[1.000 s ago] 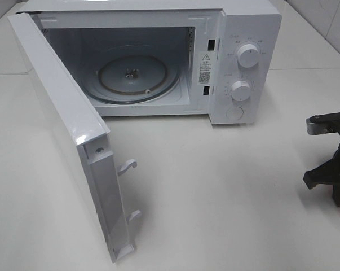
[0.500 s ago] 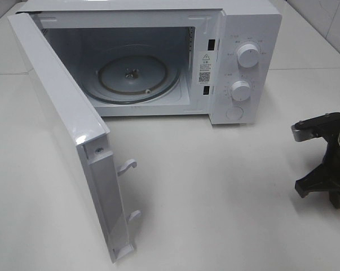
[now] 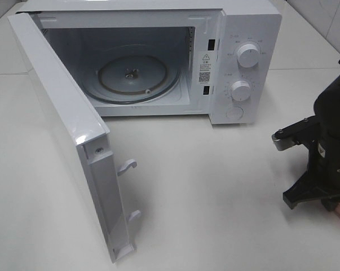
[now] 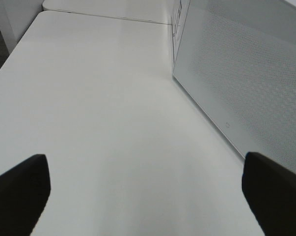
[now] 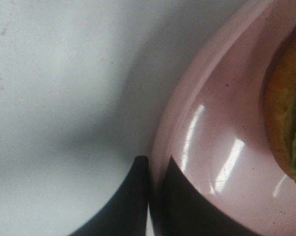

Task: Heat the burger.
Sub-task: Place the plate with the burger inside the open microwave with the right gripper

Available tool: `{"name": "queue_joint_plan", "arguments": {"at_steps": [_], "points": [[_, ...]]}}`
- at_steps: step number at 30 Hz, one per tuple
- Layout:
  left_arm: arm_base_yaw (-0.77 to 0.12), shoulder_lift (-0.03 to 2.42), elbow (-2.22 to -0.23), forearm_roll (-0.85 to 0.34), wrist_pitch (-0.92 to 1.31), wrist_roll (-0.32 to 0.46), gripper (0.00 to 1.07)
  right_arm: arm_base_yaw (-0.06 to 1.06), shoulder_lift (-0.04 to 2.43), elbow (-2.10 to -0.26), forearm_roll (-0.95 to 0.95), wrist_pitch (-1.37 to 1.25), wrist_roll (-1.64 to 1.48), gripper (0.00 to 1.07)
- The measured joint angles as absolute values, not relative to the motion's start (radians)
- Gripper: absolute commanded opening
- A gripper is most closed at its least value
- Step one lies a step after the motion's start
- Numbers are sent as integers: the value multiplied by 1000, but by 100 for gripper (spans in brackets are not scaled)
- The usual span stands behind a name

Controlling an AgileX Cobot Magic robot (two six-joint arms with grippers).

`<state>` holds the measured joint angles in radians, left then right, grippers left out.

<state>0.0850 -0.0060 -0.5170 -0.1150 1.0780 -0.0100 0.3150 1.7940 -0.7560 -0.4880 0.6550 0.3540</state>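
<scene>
Burger (image 5: 285,123) sits on pink plate (image 5: 211,147), outside the microwave (image 3: 243,34), forward of its control side. Right pincer (image 5: 156,167) is clamped on the plate rim; can't tell if the plate is lifted. Left pincer (image 4: 148,191) gapes wide and empty beside the microwave's swung-out door (image 3: 57,113). Done: door open, plate gripped. Left to do: plate onto bare turntable (image 3: 130,76), shut door, set dials (image 3: 248,55).

Wht tabletop (image 3: 226,186), pale tiled wall (image 3: 327,17) far rt, even light
</scene>
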Motion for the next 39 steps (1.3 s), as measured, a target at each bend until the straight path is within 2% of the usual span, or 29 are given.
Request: {"name": "queue_joint_plan", "arguments": {"at_steps": [6,22,35,39], "points": [[85,-6,-517,-115,1078,-10,98,350,1758,-755,-525,673,387,0],[85,-6,-517,-115,1078,-10,98,354,1576,-754,-617,814,405,0],[85,-6,-517,-115,1078,-10,98,354,1515,-754,-625,910,440,0],[85,-6,-517,-115,1078,-10,98,385,1493,-754,-621,933,441,0]]}}
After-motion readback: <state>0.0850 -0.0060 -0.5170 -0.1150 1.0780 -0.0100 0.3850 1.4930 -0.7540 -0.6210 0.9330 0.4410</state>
